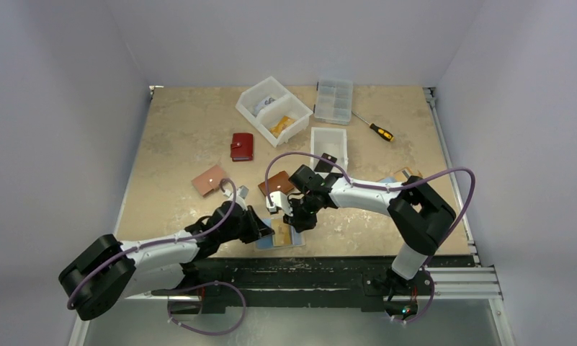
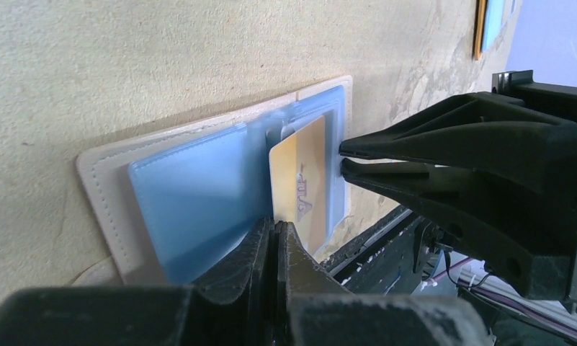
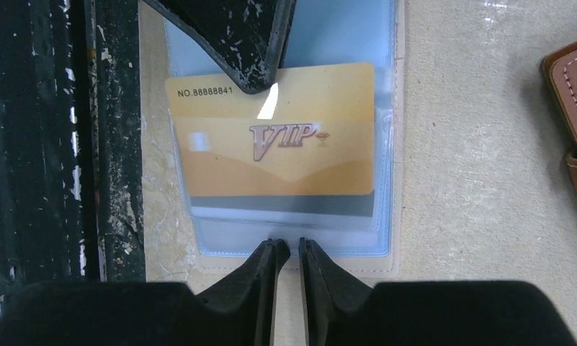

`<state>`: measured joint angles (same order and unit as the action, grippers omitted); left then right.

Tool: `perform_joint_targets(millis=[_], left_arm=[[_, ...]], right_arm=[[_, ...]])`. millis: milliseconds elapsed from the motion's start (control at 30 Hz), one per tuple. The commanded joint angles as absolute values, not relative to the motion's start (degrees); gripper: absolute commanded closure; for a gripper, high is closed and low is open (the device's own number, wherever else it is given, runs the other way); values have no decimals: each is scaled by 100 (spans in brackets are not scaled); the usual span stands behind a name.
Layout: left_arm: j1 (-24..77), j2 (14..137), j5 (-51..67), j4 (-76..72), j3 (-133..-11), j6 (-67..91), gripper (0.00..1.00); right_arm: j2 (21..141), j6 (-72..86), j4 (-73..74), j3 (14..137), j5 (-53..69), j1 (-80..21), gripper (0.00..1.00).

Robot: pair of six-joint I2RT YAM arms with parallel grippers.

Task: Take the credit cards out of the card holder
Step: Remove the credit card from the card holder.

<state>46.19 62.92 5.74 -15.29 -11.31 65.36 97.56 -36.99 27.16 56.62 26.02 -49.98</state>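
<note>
The card holder lies open near the table's front edge; it is white with clear blue sleeves. A gold VIP credit card sticks partly out of one sleeve, with a grey card under it. My left gripper is shut on the gold card's protruding end; it shows in the top view. My right gripper has its jaws almost together with nothing between them. Its tips rest on the holder's opposite edge, as the left wrist view and the top view also show.
A brown wallet lies close to the holder, another to its left, a red one farther back. White bins, a clear organiser and a screwdriver stand at the back. Loose cards lie right. The black front rail runs beside the holder.
</note>
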Motion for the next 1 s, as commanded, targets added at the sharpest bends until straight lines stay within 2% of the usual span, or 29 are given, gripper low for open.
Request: perform_joint_targets(millis=[0,233,467,667,967], left_arm=[[4636,5873,367,-1174,-1028,6400,100],[4632,5135,193,-600,-1059,6058,100],[4632,4664,107,-128,-1225,5636,100],[4632,4686,185,-75,-1402,5353,100],[4646,4983,562,-596,-1665,4869,100]], right_arm=[[9751,-3700,2603,5498,2394,-5022,73],[9614,-3764,2688,5501,2742,-4948,67],[9290,-4082,3100,5636,3442,-4614,55],[8977,-4527,3523,5707,4035,-4276,47],[8736,-5169,4186,6035,5250,-3764,40]])
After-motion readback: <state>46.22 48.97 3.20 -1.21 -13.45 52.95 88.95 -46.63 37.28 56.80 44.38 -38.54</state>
